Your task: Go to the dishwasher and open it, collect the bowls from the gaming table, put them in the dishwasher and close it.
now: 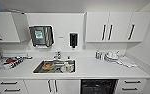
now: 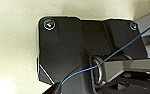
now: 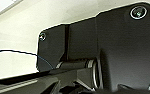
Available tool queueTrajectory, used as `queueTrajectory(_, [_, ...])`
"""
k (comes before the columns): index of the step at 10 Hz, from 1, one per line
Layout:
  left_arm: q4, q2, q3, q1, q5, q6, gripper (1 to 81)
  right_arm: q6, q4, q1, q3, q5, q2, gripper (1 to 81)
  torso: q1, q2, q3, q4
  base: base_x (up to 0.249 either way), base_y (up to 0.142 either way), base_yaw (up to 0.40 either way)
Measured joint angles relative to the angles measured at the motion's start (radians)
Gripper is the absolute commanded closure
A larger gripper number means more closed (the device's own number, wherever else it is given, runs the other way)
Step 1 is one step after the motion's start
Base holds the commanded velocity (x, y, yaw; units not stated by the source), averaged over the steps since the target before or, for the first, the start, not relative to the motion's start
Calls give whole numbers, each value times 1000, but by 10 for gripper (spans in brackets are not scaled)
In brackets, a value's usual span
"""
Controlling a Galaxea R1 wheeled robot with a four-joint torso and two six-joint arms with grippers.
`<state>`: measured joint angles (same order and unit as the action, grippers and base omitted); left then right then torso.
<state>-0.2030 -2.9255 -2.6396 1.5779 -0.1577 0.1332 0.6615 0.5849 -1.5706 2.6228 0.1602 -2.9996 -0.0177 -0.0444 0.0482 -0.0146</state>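
Countertop (image 1: 91, 68) spreads white across your head view, running wall to wall beneath a row of white upper cabinets (image 1: 108, 26). You have the dishwasher (image 1: 99, 86) at the lower edge of that view, under the counter and right of the sink: a dark rectangular bay between the white double doors (image 1: 52, 86) and a stack of drawers (image 1: 132, 85); it looks open, with rack wires faintly showing inside, though the view is too soft to be sure. Set into the counter is a steel sink (image 1: 54, 66) holding several dishes, one of them orange-brown, with a tap (image 1: 57, 55) behind it. To the sink's left you see a dish rack (image 1: 7, 61) with something red in it; to its right, near the far end of the counter, a pile of white crockery (image 1: 111, 56) and a small bottle (image 1: 97, 55). On the wall above the sink hang a steel paper-towel dispenser (image 1: 41, 36) and a small black soap dispenser (image 1: 73, 40). Neither arm reaches into the head view, so nothing can be placed against the grippers. Your wrist views give you the robot's own dark plate and jointed bar against a pale surface, each crossed by a thin blue cable (image 2: 108, 56); you cannot tell from them whether either gripper is spread or closed, or whether it has hold of anything.
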Motion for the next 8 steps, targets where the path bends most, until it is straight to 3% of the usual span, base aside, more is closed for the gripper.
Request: queueTrajectory(8, [-1, -14, -1, -18, 1, -1, 10, 0, 1, 8, 11, -3, -6, 10, 8, 28, 0, 0, 0, 0, 0])
